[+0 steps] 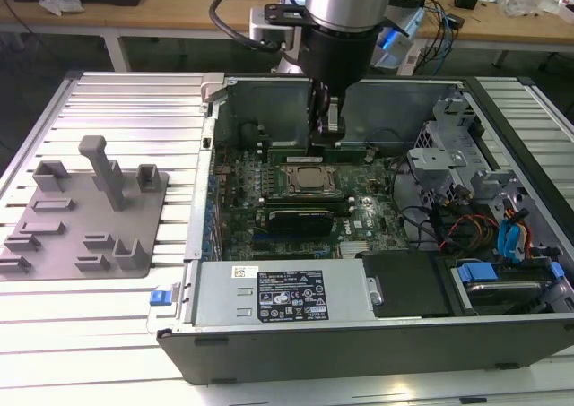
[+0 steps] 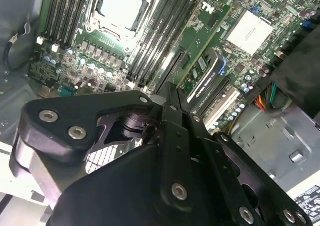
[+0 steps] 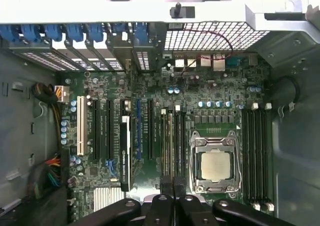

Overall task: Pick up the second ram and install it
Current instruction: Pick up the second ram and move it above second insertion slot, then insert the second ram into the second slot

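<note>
The exterior view overlooks the whole case from above; both wrist views look closely past the gripper at its motherboard.

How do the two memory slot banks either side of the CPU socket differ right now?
The black slot bank beside the expansion slots has the gripper over one end; the black slot bank by the grey case wall lies clear of it. The wall-side bank shows white latches at both ends; the other's end under the gripper is hidden. Both flank the metal-framed CPU socket.
</note>
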You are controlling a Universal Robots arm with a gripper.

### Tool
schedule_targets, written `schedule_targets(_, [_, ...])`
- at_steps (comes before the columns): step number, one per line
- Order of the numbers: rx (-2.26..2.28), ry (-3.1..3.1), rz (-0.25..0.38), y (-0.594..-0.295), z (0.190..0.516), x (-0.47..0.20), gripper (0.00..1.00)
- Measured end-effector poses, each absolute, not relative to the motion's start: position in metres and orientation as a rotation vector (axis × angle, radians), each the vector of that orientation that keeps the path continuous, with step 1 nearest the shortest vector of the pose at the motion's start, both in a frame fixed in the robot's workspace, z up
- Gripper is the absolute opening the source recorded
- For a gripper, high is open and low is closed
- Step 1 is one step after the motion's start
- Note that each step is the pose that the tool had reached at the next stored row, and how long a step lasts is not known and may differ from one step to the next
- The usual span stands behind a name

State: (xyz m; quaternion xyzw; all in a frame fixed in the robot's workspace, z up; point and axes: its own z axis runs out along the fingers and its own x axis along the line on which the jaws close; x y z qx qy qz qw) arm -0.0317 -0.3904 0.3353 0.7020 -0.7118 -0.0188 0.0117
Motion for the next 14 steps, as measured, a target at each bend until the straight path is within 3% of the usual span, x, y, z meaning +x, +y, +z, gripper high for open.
schedule_targets(14, [2.19, -2.221, -0.056, -0.3846, 0.325, -0.0324, 0.09])
